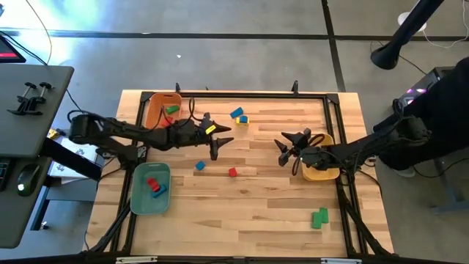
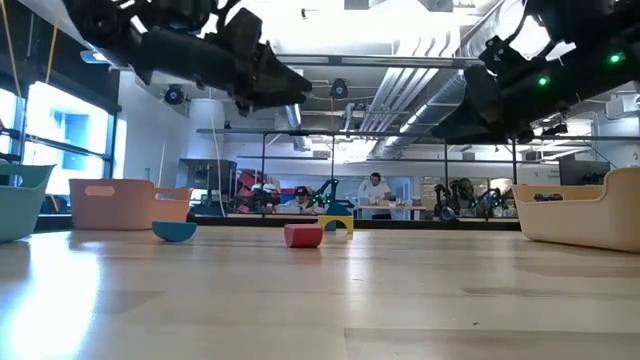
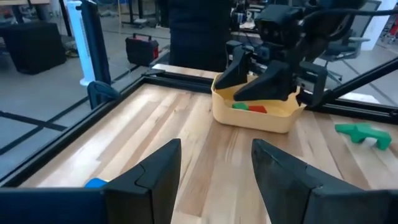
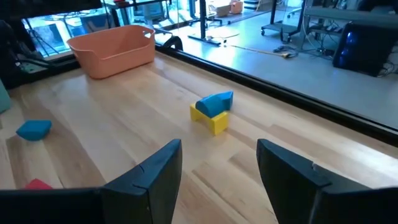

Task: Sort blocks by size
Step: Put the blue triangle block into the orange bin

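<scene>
My left gripper is open and empty, above the table's middle. My right gripper is open and empty, facing it from the right, beside the yellow tray. A small blue block and a small red block lie on the table between and in front of them. A blue block sits on top of a yellow block farther back. Green blocks lie at the near right. The orange tray holds a green block. The teal tray holds red and blue blocks. The yellow tray holds a green and a red block.
A black frame runs round the table's working area. Bare wood lies in the near middle of the table. A person's dark clothing shows beyond the table's right edge. Desks and people show far behind in the low view.
</scene>
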`<action>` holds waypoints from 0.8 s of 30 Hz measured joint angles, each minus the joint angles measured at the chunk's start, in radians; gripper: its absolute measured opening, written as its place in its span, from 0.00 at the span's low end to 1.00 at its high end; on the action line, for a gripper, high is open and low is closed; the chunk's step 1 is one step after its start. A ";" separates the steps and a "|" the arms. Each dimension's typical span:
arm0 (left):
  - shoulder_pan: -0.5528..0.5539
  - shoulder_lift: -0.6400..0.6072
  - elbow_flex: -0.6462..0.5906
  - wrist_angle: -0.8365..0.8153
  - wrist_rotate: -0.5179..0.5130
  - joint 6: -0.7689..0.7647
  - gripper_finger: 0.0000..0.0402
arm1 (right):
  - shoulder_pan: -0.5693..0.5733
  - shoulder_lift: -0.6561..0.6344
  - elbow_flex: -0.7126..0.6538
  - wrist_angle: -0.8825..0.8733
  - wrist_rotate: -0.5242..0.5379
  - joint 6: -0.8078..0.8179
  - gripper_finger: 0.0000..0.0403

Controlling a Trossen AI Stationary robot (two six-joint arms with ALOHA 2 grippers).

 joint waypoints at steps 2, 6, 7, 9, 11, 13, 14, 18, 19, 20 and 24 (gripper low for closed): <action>0.000 0.040 0.000 0.045 -0.001 -0.006 0.46 | 0.000 0.000 0.000 0.001 0.000 -0.002 0.51; 0.000 0.119 0.000 0.113 0.000 -0.027 0.46 | 0.000 0.000 0.000 0.001 0.000 -0.006 0.51; 0.000 0.137 0.000 0.126 -0.001 -0.036 0.46 | 0.000 0.000 0.000 0.001 0.000 -0.007 0.51; 0.003 0.168 0.000 0.141 0.000 -0.052 0.46 | 0.000 0.000 0.000 0.001 0.000 -0.008 0.51; 0.008 0.196 0.000 0.155 0.000 -0.064 0.46 | 0.000 0.000 0.000 0.001 0.000 -0.008 0.51; 0.015 0.220 0.000 0.175 0.000 -0.080 0.46 | 0.000 0.000 0.000 0.001 0.000 -0.008 0.51; 0.016 0.229 0.000 0.178 0.000 -0.082 0.46 | 0.000 0.000 0.000 0.001 0.000 -0.007 0.51; 0.022 0.267 0.000 0.167 0.000 -0.076 0.46 | 0.000 0.000 0.000 0.001 0.000 -0.005 0.51; 0.021 0.275 0.000 0.164 0.000 -0.065 0.46 | 0.000 0.000 0.000 0.001 -0.001 -0.005 0.51; 0.017 0.283 0.000 0.164 -0.001 -0.055 0.46 | 0.000 0.000 0.000 0.001 -0.002 -0.005 0.51; -0.004 0.296 0.000 0.160 0.002 -0.010 0.46 | 0.000 0.000 0.000 0.001 -0.024 -0.010 0.51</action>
